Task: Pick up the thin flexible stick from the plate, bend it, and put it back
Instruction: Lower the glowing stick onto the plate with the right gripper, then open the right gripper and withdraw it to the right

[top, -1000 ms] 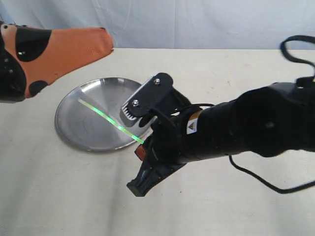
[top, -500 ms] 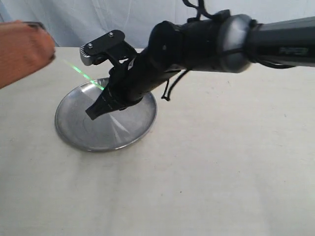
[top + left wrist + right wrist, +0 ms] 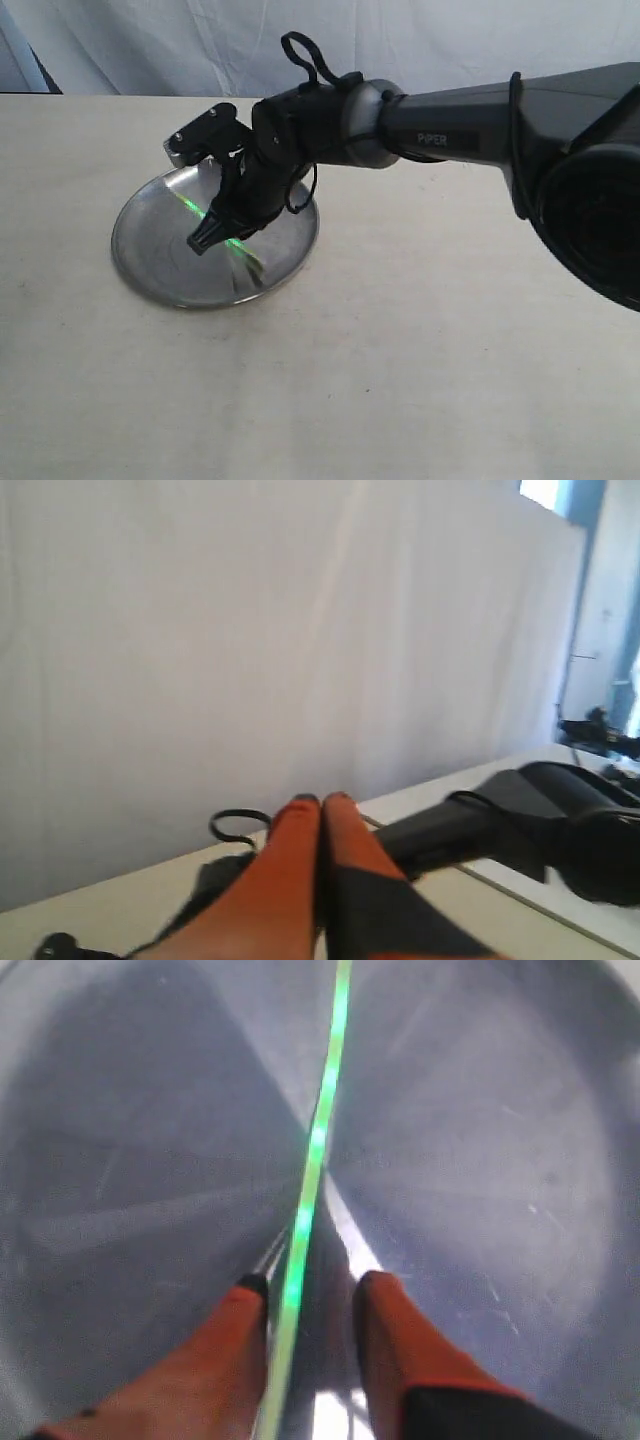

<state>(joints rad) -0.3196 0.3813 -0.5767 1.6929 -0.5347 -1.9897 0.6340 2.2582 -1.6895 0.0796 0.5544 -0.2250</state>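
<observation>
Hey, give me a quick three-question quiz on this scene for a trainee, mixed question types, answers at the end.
1. True or false: the left gripper has its fingers pressed together, holding nothing.
2. The thin flexible stick runs: A) outside both fingers of the right gripper; B) between them; C) in the left gripper.
3. Over what does the right gripper hang?
Key: 1 true; 2 B; 3 the plate.
</observation>
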